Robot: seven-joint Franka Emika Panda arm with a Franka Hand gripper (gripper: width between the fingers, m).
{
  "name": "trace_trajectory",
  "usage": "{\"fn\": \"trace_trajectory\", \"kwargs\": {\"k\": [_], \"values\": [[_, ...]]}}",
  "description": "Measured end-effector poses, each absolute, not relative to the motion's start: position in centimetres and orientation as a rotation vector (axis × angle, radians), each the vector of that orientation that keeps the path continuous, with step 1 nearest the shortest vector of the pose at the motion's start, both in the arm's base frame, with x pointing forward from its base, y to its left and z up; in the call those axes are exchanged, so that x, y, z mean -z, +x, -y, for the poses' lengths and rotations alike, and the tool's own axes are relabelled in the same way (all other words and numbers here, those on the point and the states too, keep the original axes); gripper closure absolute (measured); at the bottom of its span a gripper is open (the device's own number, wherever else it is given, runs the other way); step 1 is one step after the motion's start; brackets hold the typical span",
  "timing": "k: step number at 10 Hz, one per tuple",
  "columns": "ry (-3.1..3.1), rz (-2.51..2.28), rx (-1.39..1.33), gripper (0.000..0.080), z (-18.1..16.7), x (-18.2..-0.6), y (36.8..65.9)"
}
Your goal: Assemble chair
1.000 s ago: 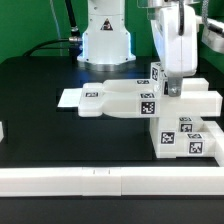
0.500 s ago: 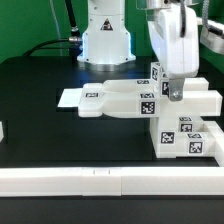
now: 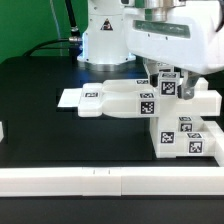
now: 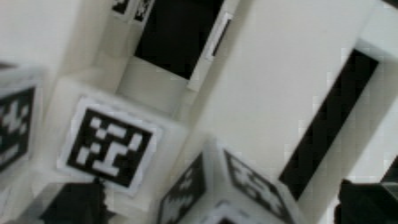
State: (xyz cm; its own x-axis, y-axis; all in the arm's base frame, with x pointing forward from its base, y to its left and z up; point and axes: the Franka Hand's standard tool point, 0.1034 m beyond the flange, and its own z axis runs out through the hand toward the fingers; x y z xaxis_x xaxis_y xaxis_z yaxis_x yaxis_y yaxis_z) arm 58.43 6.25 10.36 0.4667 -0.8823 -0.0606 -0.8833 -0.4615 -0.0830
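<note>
The pincer [image 3: 168,80] hangs over the chair [image 3: 150,100], which sits on the black surface [image 3: 45,110] toward the exterior view's right. The arm's broad white wrist housing fills the upper right of that view and hides most of the fingers; only their dark lower ends show, on either side of the tagged block on top of the chair. The jaws stand wide apart and hold nothing.

The chair is a cluster of chunky white parts carrying black-and-white square tags. A flat slab runs from its middle toward the exterior view's left, with 3 tags on its top face and 1 on its front edge. Nearer the camera, a blocky piece [image 3: 188,140] rests on the surface with 3 tags visible on its front faces. Whether this piece is joined to the rest of the chair cannot be told.

A thin flat white sheet, the marker board [image 3: 70,97], lies on the surface touching the slab's far-left end. The arm's white base [image 3: 105,40] stands behind the chair. A long white rail [image 3: 100,180] borders the surface in front of the chair.

In the wrist view, blurred white chair parts [image 4: 267,80] with dark slots fill the picture, and at least 4 tagged block faces [image 4: 111,140] sit close to the camera. Two dark fingertips show beside them.
</note>
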Motion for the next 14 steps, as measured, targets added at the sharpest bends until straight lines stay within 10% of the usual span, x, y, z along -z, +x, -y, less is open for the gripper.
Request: {"fn": "trace_trajectory", "kwargs": {"k": [10, 12, 14], "values": [[-3.086, -0.495, 0.005, 0.0176, -5.85, -10.57, 58.44], [-3.083, -0.512, 0.004, 0.0534, -5.85, -10.55, 58.44], [-3.08, -0.532, 0.004, 0.0531, -5.85, -10.55, 58.44]]}}
